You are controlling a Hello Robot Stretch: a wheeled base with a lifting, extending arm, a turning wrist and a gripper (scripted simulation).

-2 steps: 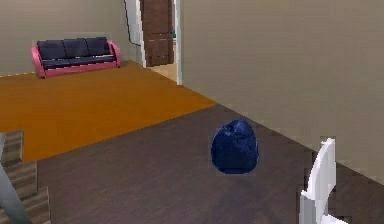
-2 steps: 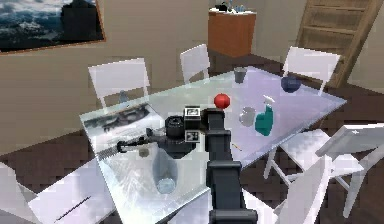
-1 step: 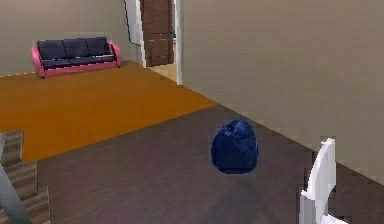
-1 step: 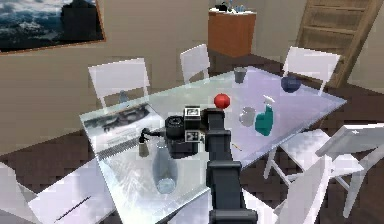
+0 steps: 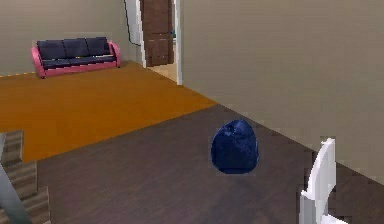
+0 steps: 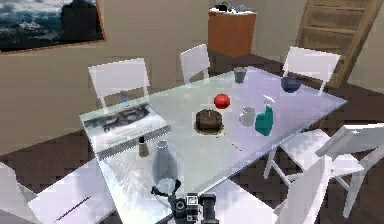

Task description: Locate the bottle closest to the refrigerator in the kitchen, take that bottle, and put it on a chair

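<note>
Looking ahead, you have a dark floor with a round blue beanbag (image 5: 234,147) on it and an orange rug (image 5: 95,105) beyond. A sofa (image 5: 75,54) with a pink frame and dark cushions stands against the far wall, near a brown door (image 5: 158,30). The back of a white chair (image 5: 325,180) shows at the forward view's lower right.

To the arm side, you face a pale, glossy dining table (image 6: 170,100) with white chairs (image 6: 118,78) around it. The gripper (image 6: 165,189) shows at the bottom edge, over the near part of the tabletop. A grey bottle (image 6: 163,160) with a narrow neck stands on the table at or just behind its tip, so you cannot tell whether it has hold of anything, and its fingers give no clue to their spread. A small dark-topped shaker (image 6: 143,148) stands just beside that bottle.

Farther along the table a teal bottle (image 6: 264,123) stands upright beside a pale cup (image 6: 247,116). Near them are a dark round cake (image 6: 208,121) and a red apple (image 6: 221,101). You cannot tell which bottle the task means. A dark blue bowl (image 6: 290,85) sits toward the far end. A painting (image 6: 50,22) hangs on the wall, upper left.
</note>
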